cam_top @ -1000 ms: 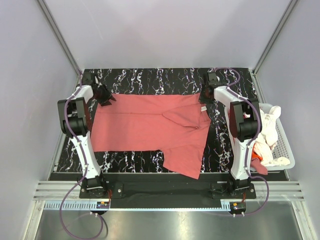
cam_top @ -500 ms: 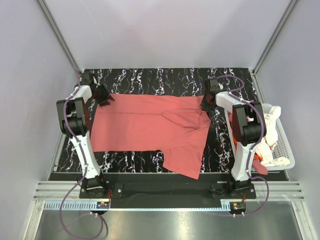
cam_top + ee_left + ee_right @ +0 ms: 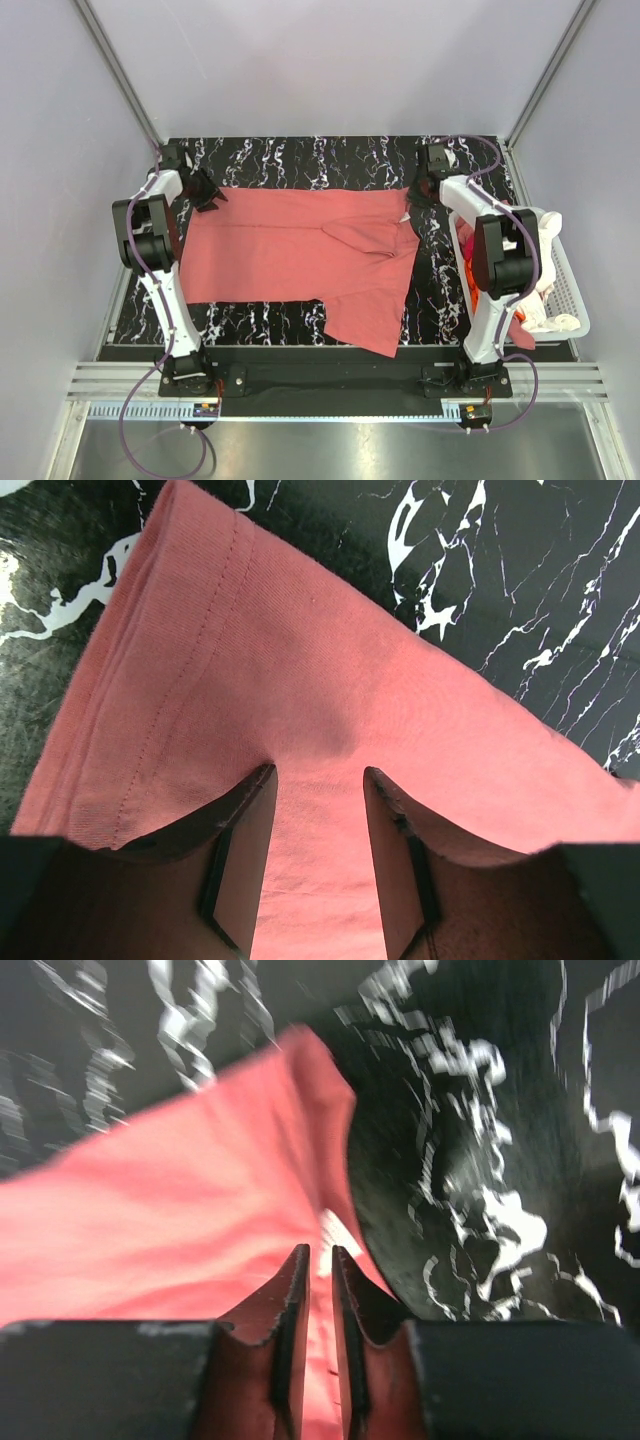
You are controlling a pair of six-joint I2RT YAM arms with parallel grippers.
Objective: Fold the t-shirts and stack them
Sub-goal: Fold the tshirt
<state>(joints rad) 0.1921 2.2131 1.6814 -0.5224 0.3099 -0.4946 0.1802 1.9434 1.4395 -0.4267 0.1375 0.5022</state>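
From my overhead feed, the salmon-pink t-shirt [image 3: 300, 250] lies spread flat across the middle of the black marbled table [image 3: 330, 155]. One flap runs out toward 5 o'clock and reaches the table's near edge.

My left gripper [image 3: 205, 190] sits on the shirt's 10 o'clock corner. On the left wrist feed the left gripper [image 3: 318, 772] has its fingers about half spread. Both tips are down on the cloth beside a stitched hem, with bare fabric showing in the gap, so it has hold of nothing.

My right gripper [image 3: 418, 192] is at the shirt's 2 o'clock corner. On the right wrist feed the right gripper [image 3: 320, 1250] shows only a thin slit between its fingers, with pink cloth under them. The feed is motion-blurred, and I cannot tell whether any cloth is pinched. A small pale tag [image 3: 328, 1225] sits just past the fingertips, too smeared for me to read any writing.

At 3 o'clock, on the right end of the table, the white slatted basket [image 3: 572, 290] holds a cream shirt [image 3: 546, 240] and other bunched cloth.
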